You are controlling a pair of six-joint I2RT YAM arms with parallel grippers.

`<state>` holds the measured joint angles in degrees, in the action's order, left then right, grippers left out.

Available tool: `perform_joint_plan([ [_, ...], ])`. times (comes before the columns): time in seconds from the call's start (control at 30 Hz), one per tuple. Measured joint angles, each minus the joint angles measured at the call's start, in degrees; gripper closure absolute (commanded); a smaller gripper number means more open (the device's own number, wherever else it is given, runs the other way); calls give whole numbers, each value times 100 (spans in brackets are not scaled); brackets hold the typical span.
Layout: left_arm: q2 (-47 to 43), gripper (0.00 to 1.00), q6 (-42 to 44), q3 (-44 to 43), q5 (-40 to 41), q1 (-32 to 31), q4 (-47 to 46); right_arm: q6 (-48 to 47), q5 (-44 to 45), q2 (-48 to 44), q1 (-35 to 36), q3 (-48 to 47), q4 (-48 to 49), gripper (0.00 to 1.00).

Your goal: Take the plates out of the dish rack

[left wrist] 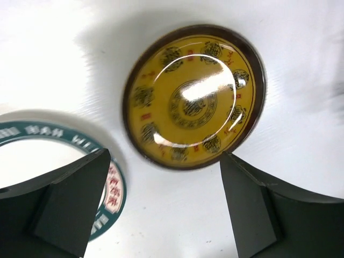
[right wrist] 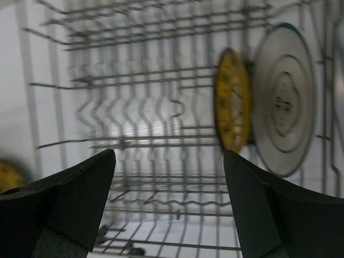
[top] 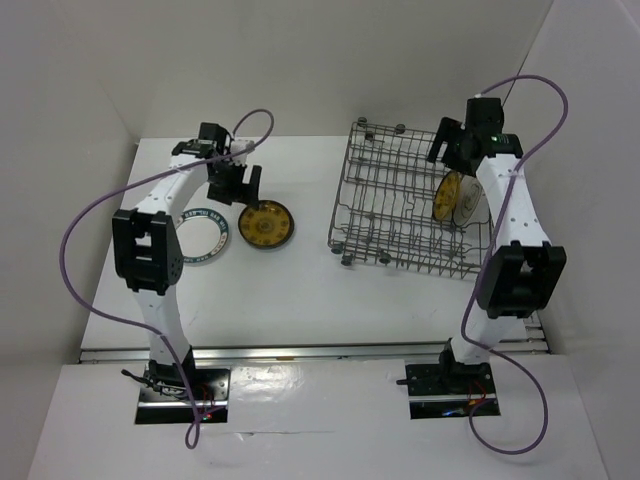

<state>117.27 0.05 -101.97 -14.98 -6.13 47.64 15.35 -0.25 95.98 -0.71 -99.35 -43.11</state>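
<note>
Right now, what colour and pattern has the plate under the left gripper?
Amber-yellow plate, dark round motifs, brown rim; best in the left wrist view.

The teal-rimmed plate (left wrist: 32, 158) was cut off by the left frame edge and partly hidden behind a finger (left wrist: 70, 204) (left wrist view). The wires of the dish rack (right wrist: 140, 107) were motion-blurred in the right wrist view.

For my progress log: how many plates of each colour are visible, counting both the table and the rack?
Amber-yellow: 2, yellow table plate and yellow racked plate
White, teal-rimmed plate: 1
Pale racked plate, back showing: 1
Total: 4 plates
</note>
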Motion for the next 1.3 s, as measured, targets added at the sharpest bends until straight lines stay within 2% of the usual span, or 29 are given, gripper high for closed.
perform_joint_plan([
  [0.1, -560, 2, 7, 85, 122, -4, -133, -48, 647, 590, -260, -79, -251, 11],
  [0.27, -861, 3, 111, 70, -140, -7, -201, -101, 1032, 1145, -317, -79, -376, 11],
  [0.67, -863, 4, 142, 275, -682, -7, -98, -343, 914, 1644, -562, -59, -195, 24],
  [0.8, -905, 4, 153, 299, -776, -7, -55, -402, 811, 2013, -568, -61, -146, 50],
  [0.83, -929, 4, 151, 299, -807, -9, -46, -413, 796, 2094, -568, -61, -144, 65],
  [0.93, -1064, 4, 153, 299, -929, -7, -37, -448, 809, 2225, -568, -59, -149, 88],
  [0.97, -1110, 4, 153, 299, -979, -7, -37, -573, 907, 2229, -568, -59, -157, 100],
  [1.3, -1388, 4, 153, 313, -1550, -9, -33, -588, 1217, 2135, -538, -542, -299, 100],
])
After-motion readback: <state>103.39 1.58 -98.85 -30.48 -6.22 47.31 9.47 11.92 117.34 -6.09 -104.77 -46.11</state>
